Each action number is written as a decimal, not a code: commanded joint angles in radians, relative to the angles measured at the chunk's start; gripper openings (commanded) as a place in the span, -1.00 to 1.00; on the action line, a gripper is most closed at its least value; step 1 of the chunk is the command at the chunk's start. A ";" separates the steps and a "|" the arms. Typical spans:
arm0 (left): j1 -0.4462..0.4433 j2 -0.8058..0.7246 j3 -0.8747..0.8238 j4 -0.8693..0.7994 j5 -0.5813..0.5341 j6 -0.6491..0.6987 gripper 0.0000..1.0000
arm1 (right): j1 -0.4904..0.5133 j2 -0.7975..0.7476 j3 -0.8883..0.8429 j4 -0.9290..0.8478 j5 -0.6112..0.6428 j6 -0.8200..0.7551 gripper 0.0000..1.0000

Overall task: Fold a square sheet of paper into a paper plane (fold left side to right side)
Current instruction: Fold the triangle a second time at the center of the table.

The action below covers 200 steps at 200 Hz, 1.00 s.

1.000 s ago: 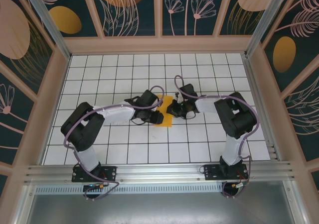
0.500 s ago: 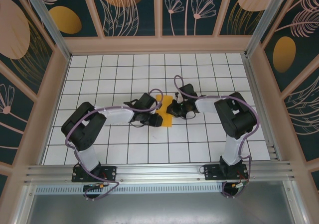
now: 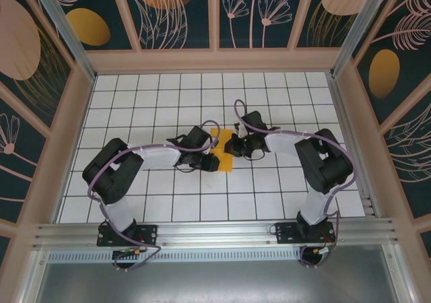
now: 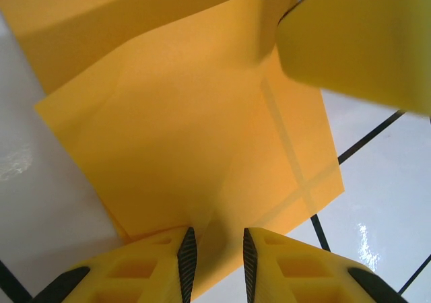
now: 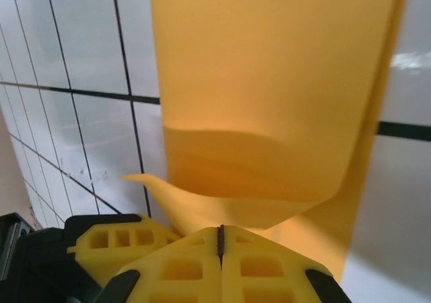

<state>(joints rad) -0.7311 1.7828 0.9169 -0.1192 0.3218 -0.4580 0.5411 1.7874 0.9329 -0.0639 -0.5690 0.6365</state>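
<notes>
Paper (image 3: 225,161) lies at the middle of the tabletop (image 3: 155,202), about midway between its left and right edges, with one flap bent up off the surface and the rest flat on the tiles. Right gripper (image 5: 220,230) has its jaws closed tight on that raised flap. Left gripper (image 4: 214,241) sits at the paper's left side, jaws narrowly apart, the sheet's edge lying at the gap
</notes>
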 commanded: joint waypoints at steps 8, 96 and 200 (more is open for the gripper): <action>-0.003 0.026 -0.032 -0.076 0.000 -0.005 -0.41 | 0.034 0.033 0.004 0.009 -0.059 0.006 -0.95; -0.003 0.028 -0.032 -0.075 -0.003 -0.007 -0.42 | 0.058 0.085 0.023 0.016 -0.051 0.012 -0.94; -0.003 0.026 -0.035 -0.078 -0.006 -0.007 -0.43 | 0.063 0.058 0.030 0.034 -0.014 0.015 -0.91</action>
<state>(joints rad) -0.7311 1.7828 0.9169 -0.1192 0.3180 -0.4580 0.5976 1.8599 0.9386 -0.0494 -0.6014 0.6449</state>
